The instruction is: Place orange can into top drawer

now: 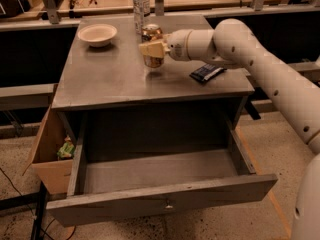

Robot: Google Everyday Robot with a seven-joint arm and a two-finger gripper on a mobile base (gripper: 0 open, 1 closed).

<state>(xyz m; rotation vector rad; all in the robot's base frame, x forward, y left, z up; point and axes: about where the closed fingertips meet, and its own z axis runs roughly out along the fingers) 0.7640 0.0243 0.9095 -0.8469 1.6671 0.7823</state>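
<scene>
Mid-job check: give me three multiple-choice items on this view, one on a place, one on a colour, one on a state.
1. Where is the orange can? A on the floor; B just over the table, in the tool; C on a shelf.
2. The bowl is: A white; B red; C green.
3. The top drawer is: A shut; B pulled open; C taken out.
Answers: B, the can is held near the water bottle by the tool; A, the bowl looks pale; B, the drawer's inside shows.
</scene>
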